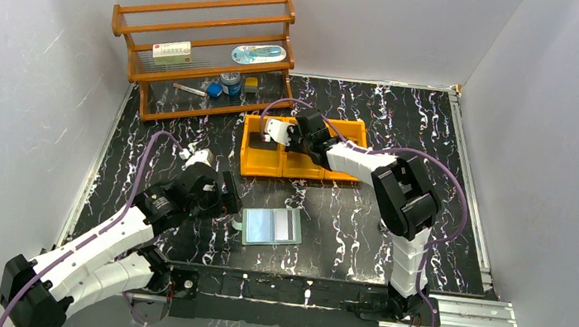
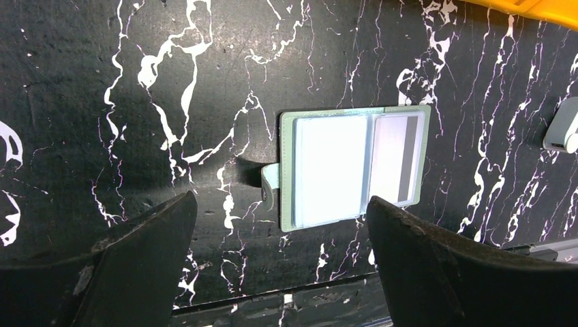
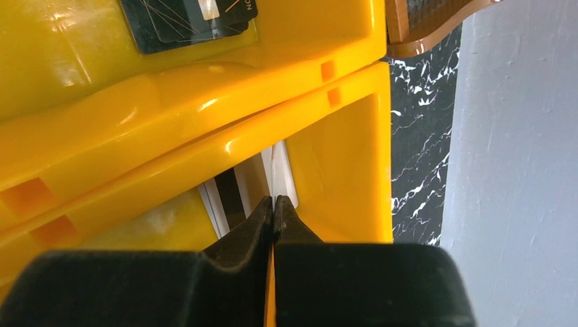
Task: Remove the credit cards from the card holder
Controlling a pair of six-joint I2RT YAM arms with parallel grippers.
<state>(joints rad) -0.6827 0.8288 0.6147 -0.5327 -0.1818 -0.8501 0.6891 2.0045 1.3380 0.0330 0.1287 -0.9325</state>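
Observation:
The card holder (image 1: pixel 272 226) lies open and flat on the black marbled table, near the front. In the left wrist view the card holder (image 2: pixel 354 170) shows a card with a dark stripe (image 2: pixel 399 163) in its right sleeve; its left sleeve is washed out by glare. My left gripper (image 1: pixel 230 198) is open and empty, just left of the holder, with its fingers (image 2: pixel 150 252) spread wide above the table. My right gripper (image 1: pixel 273 131) is over the middle compartment of the orange bin (image 1: pixel 302 170). It (image 3: pixel 275 202) is shut on a thin credit card (image 3: pixel 272 170) seen edge-on.
A white card with a dark stripe (image 3: pixel 230 194) lies in the bin compartment under my right gripper, and dark cards (image 3: pixel 191 20) lie in the neighbouring one. A wooden shelf (image 1: pixel 201 44) with small items stands at the back left. A small white object (image 2: pixel 562 126) lies right of the holder.

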